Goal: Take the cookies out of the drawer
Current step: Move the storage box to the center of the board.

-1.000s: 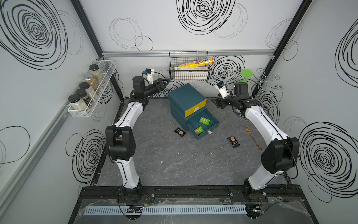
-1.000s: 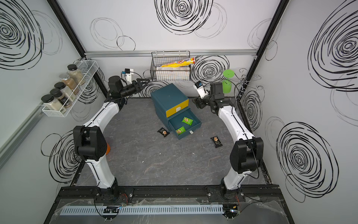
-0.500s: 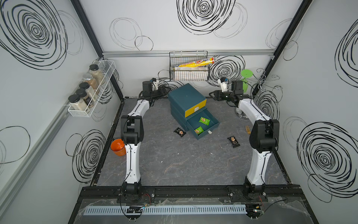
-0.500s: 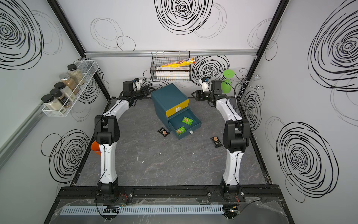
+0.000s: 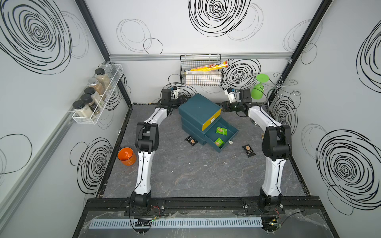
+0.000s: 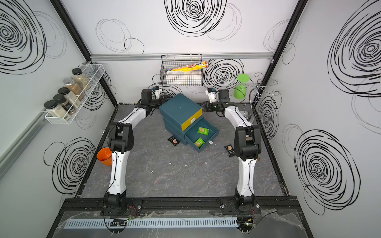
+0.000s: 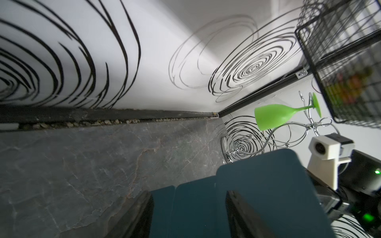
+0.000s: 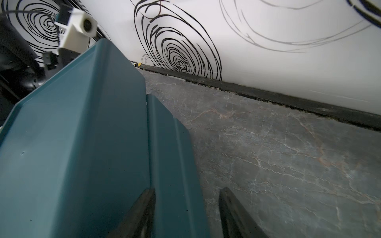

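left gripper, right gripper: jaws spread, nothing gripped | placed flanking cabinet near worktop back edge | risk: cabinet shoved by fingers, green cookies jolted in drawer

White, black-swirled walls — grey marbled floor

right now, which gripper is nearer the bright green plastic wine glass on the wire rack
Right. The right gripper is at the teal drawer cabinet's back corner nearest the green glass; the left gripper is at the opposite back corner.
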